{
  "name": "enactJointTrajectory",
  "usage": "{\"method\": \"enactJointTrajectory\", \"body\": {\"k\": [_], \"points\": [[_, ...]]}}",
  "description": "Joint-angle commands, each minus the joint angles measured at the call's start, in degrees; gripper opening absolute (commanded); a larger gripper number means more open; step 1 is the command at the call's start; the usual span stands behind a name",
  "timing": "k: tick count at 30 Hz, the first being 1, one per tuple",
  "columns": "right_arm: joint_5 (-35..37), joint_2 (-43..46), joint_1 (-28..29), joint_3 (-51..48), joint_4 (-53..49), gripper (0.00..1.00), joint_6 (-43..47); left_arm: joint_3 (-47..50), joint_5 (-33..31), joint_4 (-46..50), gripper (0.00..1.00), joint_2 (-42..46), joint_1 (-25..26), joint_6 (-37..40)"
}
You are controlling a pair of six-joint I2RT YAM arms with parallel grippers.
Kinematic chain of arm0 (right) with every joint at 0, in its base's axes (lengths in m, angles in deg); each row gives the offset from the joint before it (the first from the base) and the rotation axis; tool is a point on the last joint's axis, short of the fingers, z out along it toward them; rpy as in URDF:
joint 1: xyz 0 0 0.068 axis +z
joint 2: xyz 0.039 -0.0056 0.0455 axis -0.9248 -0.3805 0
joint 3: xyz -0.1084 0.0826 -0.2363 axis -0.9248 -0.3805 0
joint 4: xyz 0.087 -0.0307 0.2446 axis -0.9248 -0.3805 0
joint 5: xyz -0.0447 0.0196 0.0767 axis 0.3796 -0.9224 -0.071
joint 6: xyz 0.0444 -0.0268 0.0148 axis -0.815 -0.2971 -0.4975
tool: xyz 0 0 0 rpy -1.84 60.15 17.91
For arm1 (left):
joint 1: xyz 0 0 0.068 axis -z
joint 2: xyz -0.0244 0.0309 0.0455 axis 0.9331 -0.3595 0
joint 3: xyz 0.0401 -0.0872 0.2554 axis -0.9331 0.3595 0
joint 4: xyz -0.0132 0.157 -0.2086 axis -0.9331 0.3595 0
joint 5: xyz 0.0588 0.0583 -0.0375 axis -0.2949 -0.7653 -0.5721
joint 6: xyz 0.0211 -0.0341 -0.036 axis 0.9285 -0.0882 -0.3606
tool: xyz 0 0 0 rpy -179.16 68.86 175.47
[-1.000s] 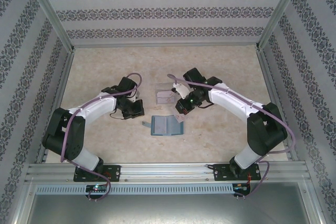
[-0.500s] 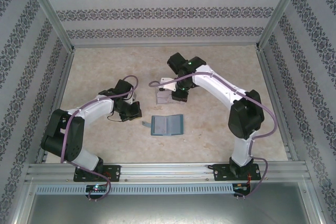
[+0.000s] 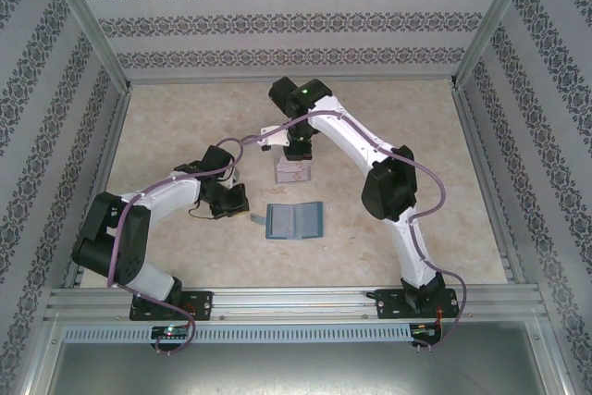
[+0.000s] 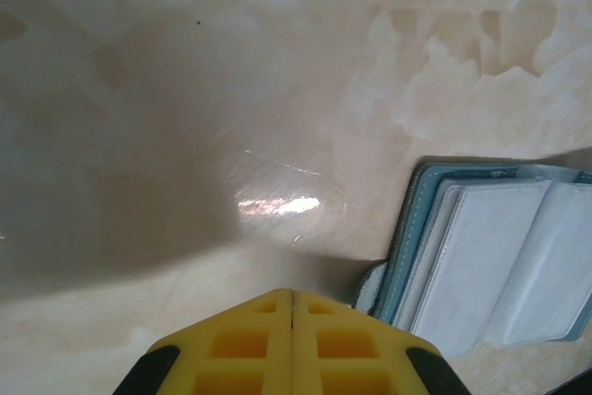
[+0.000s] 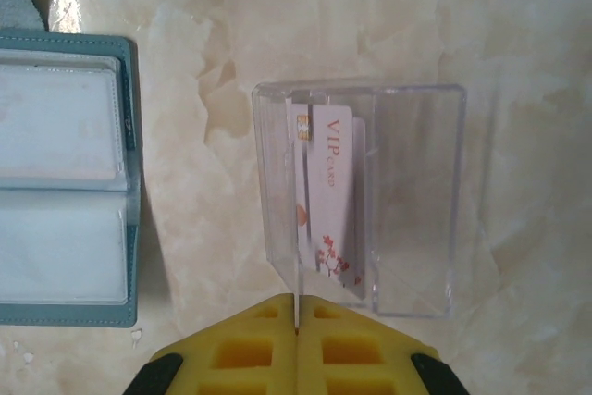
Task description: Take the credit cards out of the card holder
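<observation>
Marble table (image 5: 518, 25), right pincer (image 5: 296, 310) clamping credit card (image 5: 299, 164)

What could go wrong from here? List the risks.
The right pincer pinches a card edge-on over the clear box. If it is released off-line, it may catch the box's wall or knock the leaning cards. The shut left pincer sits close to the wallet and might nudge it.

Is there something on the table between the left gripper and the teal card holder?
Nothing visible. The left gripper, jaws shut, hangs just beside the open card holder, and only bare table lies between them.
</observation>
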Motion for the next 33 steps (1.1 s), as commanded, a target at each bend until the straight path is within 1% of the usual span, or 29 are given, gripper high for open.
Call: {"method": "enactJointTrajectory", "body": {"k": [1,8,19,33], "points": [[0.51,-2.88,0.53,4.84,-5.63,0.0,2.38,0.48,1.03,-1.6,0.05,1.49,-0.92,-0.49],[0.93,-7.29,0.48,9.39,-7.1,0.0,3.02,1.08,1.23,-1.65,0.05,1.53,-0.95,-0.44],[-0.13,-11.07,0.66,9.76,-6.89,0.0,2.6,1.27,1.49,-1.54,0.05,0.93,-1.03,-0.25],[-2.65,-12.57,1.19,9.05,-7.7,0.0,1.8,1.75,1.56,-1.65,0.05,0.89,-1.11,-0.22]]}}
